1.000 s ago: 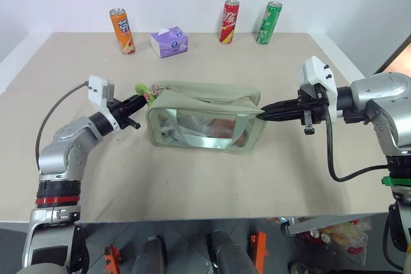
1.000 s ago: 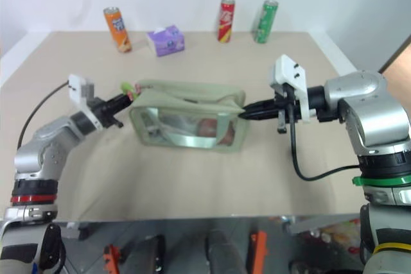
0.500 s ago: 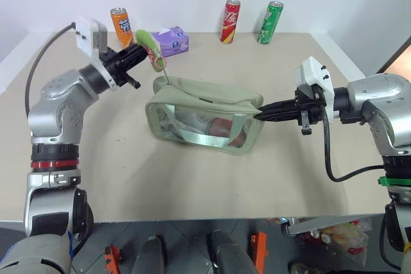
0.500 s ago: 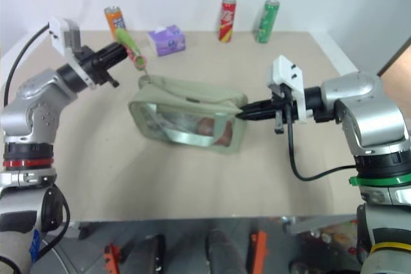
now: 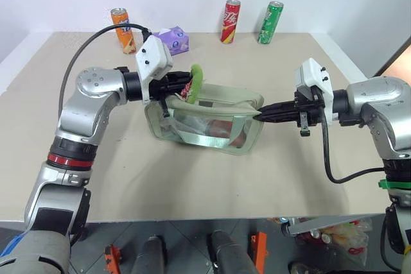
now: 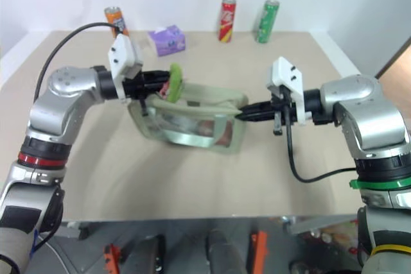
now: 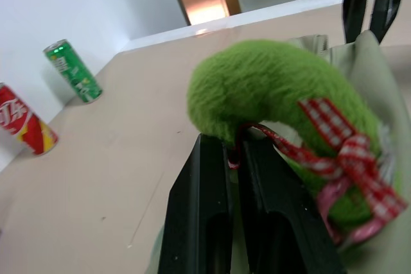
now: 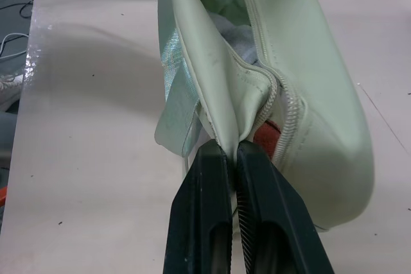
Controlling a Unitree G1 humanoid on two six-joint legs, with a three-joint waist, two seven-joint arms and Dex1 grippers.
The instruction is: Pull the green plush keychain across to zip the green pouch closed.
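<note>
My left gripper (image 5: 183,88) pinches the green plush keychain (image 5: 194,83); right gripper (image 5: 262,114) clamps the green pouch (image 5: 218,122) end.

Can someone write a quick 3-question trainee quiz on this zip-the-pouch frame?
1. True or false: the right pincer is shut on the end of the green pouch.
2. What does the left pincer grip?
A. the orange can
B. the green plush keychain
C. the purple tissue pack
3. How many cans stand at the table's far edge?

Key
1. True: its fingers pinch the pouch's fabric at the zipper's end.
2. B: the fingers clamp the plush by its red checked ribbon, over the pouch's left part.
3. Three: orange, red can, green can.
</note>
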